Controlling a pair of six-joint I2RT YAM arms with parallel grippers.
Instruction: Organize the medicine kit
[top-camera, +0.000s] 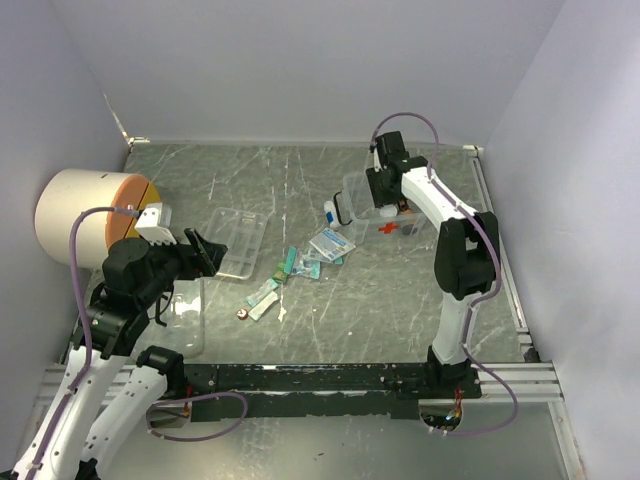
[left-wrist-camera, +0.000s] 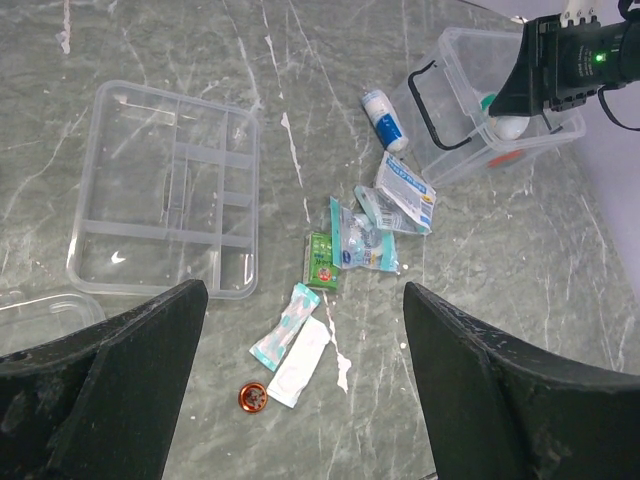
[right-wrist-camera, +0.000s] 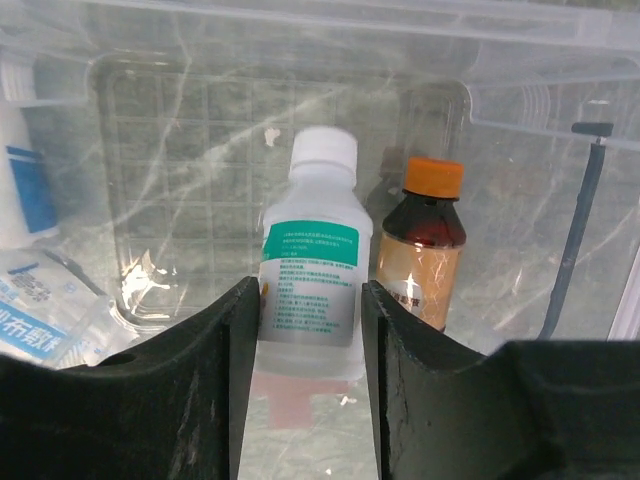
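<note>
Toward the far right of the table (top-camera: 380, 300) sits the medicine kit (top-camera: 412, 226), its clear case open at the top and its divided tray (top-camera: 237, 238) lying apart to the left; the right tool (right-wrist-camera: 310, 290) reaches down into the case with its fingers (right-wrist-camera: 235, 380) pressed on either side of a white bottle (right-wrist-camera: 312, 250), clamped on it as far as I can judge; the left tool (top-camera: 205, 255) hangs wide apart over the near left, holding nothing; the case looks light, thin-walled and stiff but slick, likely to skid or tip if pushed, so the black handle (left-wrist-camera: 428, 100) or a wall rim seems the safest hold; the bottle looks rigid and smooth, best taken across its labelled body; only the right wrist view shows a brown bottle (right-wrist-camera: 425, 255) with an orange cap lying beside it; the left wrist and top external views lay out the loose packets (left-wrist-camera: 375, 225) and a small red cap (left-wrist-camera: 252, 398) on the table near the tray.
</note>
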